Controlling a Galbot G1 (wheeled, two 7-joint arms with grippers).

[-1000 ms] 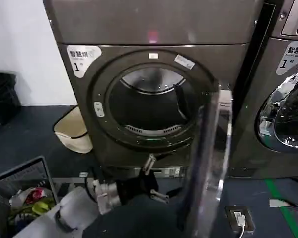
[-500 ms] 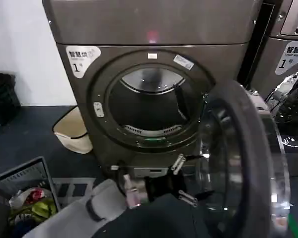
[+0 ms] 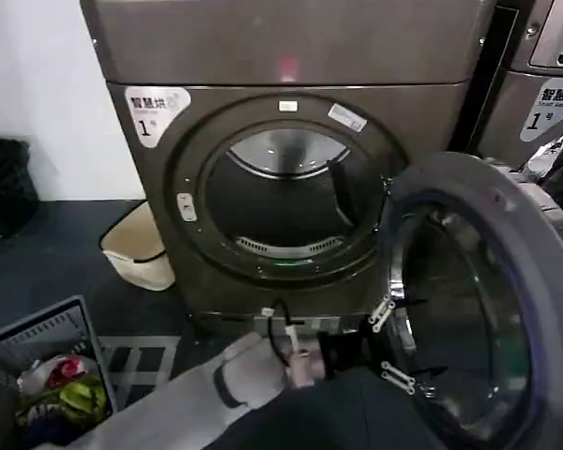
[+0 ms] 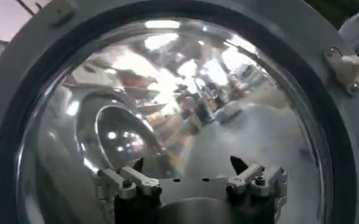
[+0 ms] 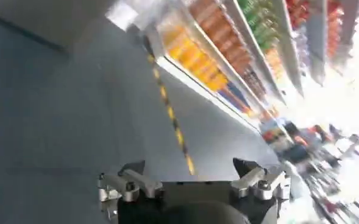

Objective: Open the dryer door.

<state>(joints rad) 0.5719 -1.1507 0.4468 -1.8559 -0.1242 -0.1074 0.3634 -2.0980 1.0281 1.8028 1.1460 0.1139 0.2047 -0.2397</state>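
Note:
The bronze-grey dryer (image 3: 291,56) stands in front of me with its round drum opening (image 3: 281,202) uncovered. The dryer door (image 3: 469,187) hangs swung out to the right, its pale grey inner ring and glass bowl turned toward me. My left gripper (image 3: 392,343) is open, low at the door's inner left edge, with nothing between its fingers. In the left wrist view the door's grey ring (image 4: 39,73) and glass (image 4: 185,91) sit close ahead of the open left gripper (image 4: 187,164). My right gripper (image 5: 188,165) is open and empty, hanging over dark floor.
A second grey machine (image 3: 544,94) stands at the right, just behind the swung door. A beige bin (image 3: 141,248) sits left of the dryer, and a basket of clothes (image 3: 47,375) at the lower left. Yellow-black floor tape (image 5: 170,115) and stocked shelves (image 5: 228,49) appear in the right wrist view.
The door has swung farther out to the right, from edge-on to showing its inner face. My left arm has moved right and slightly away from me along with it.

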